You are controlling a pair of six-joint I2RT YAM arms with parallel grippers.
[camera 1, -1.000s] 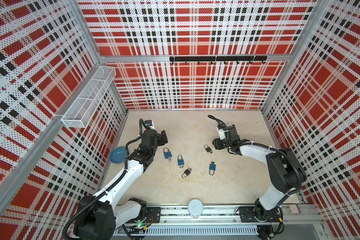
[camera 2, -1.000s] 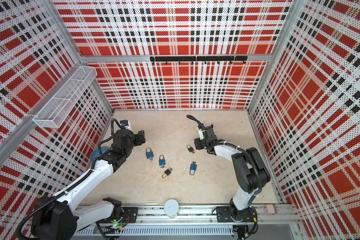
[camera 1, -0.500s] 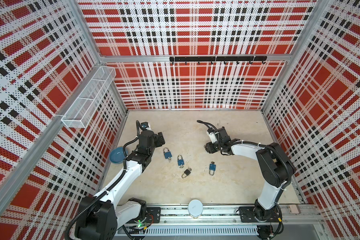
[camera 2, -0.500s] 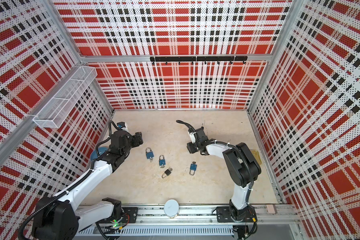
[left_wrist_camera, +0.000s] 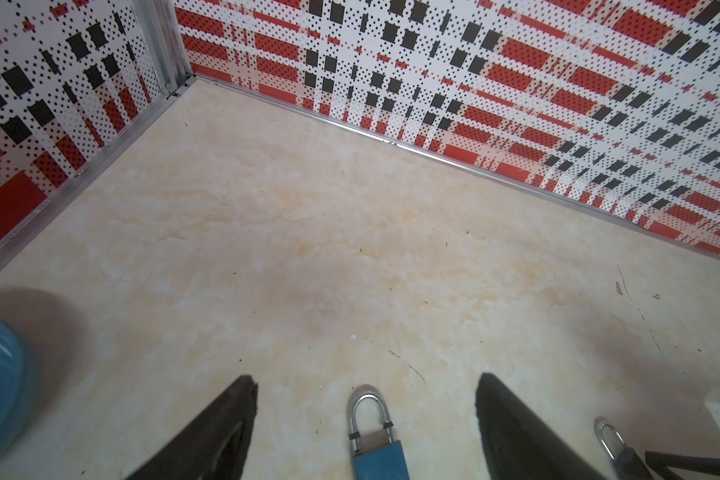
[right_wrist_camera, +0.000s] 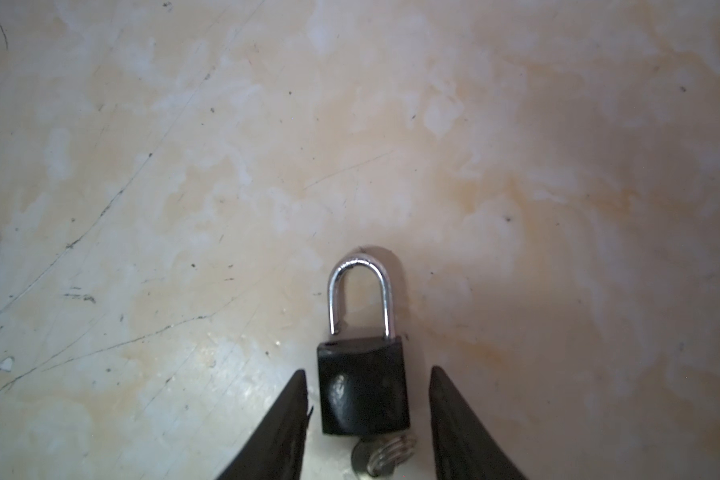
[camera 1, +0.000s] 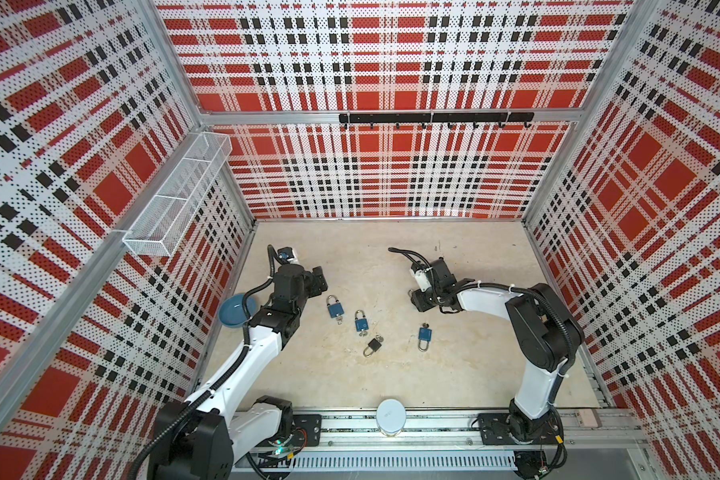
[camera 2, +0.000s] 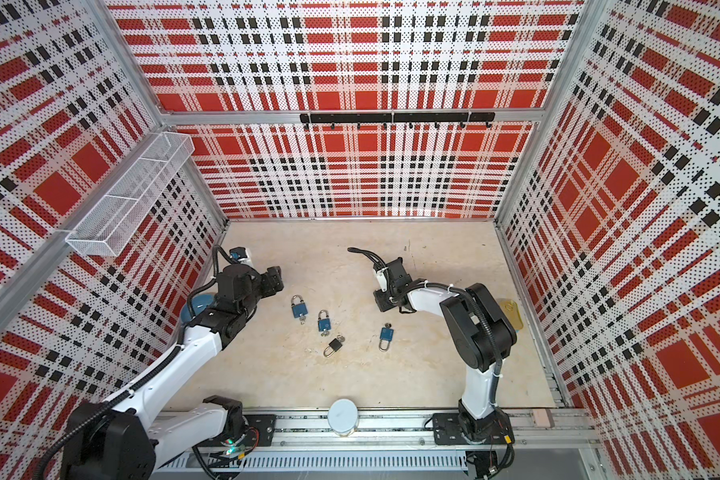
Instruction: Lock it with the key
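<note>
1. Beige marbled table (right_wrist_camera: 184, 166), scratched, w/ dark specks.
2. Perforated plaid walls (camera 1: 391, 178), red/black/white, on 3 sides.
3. Wire basket (camera 1: 175, 199) on left wall; black hook rail (camera 1: 433, 118) on back wall.
4. Blue bowl (camera 1: 235, 311) by left wall.
5. R gripper (right_wrist_camera: 367, 370): low over table, jaws apart, flanking black lock (right_wrist_camera: 362, 386) w/ gaps both sides, not gripping; key (right_wrist_camera: 375, 457) at its base.
6. L gripper (left_wrist_camera: 366, 377): spread wide, nothing held; blue lock (left_wrist_camera: 377, 453) flat betw. fingers.
7. Mid-table: 2nd blue lock (camera 1: 361, 323), 3rd blue lock (camera 1: 425, 336), 2nd black lock (camera 1: 373, 345), all apart.
</note>
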